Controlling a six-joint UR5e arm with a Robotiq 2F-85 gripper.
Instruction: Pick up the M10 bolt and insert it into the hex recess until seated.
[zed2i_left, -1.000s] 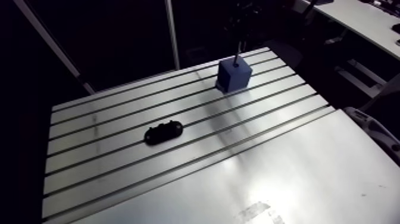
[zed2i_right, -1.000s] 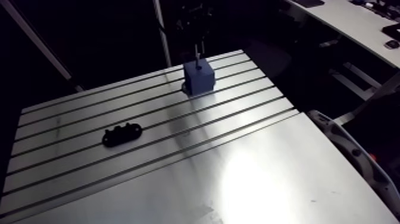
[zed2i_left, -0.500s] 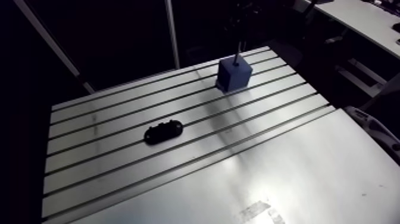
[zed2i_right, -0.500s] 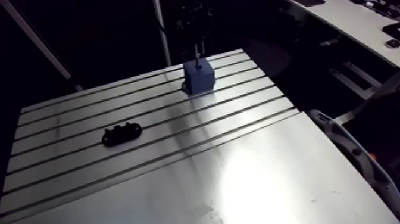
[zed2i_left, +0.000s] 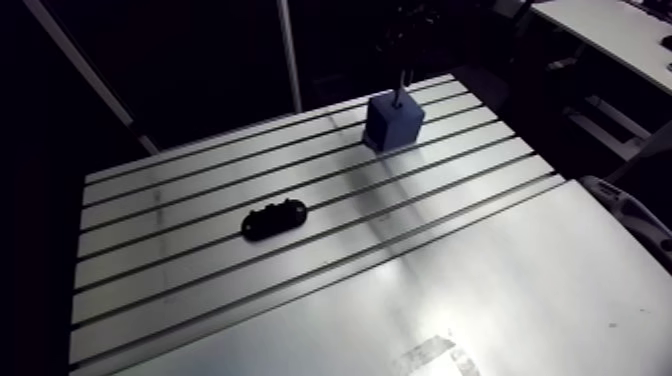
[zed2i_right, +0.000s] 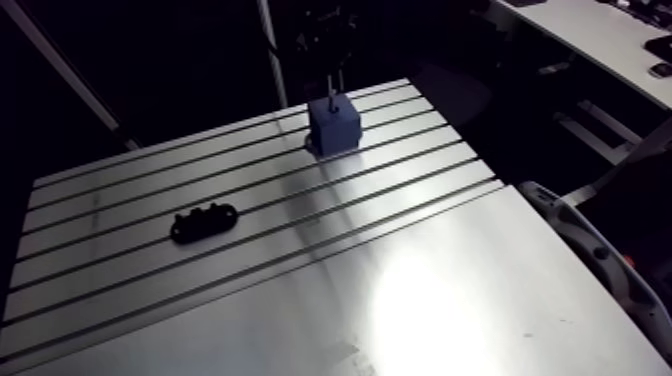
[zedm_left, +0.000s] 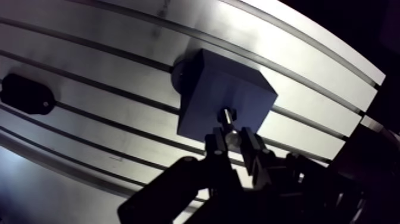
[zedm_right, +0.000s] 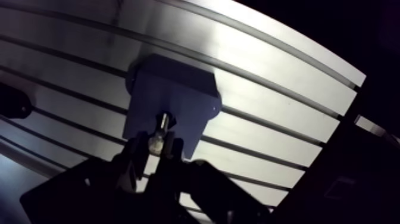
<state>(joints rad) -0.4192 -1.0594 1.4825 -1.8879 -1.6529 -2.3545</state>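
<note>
1. The dark two-finger end effector (zedm_left: 233, 145) hangs directly above a matte blue, box-shaped block (zedm_left: 221, 95). In the arm view it is dim against the background.
2. The fingers (zedm_left: 215, 149) are clamped on the shank of a slim, silver-grey metal M10 bolt (zedm_left: 232, 134). One finger presses on each side of the shank.
3. The M10 bolt stands roughly upright and points down from between the fingers. Its lower end meets the top face of the blue block near the middle. The arm view shows a length of bare shank above the block. The depth of the lower end in the block cannot be told.
4. The blue block rests on the slotted aluminium tabletop (zed2i_left: 180, 200) directly under the end effector. A low base shows at its foot on the side away from the end effector. The block spans one of the tabletop's dark slots.
5. A flat black oval part with rounded ends (zed2i_left: 274, 219) lies on the tabletop off to one side of the end effector. It is well apart from the blue block and touches neither the block nor the M10 bolt.
</note>
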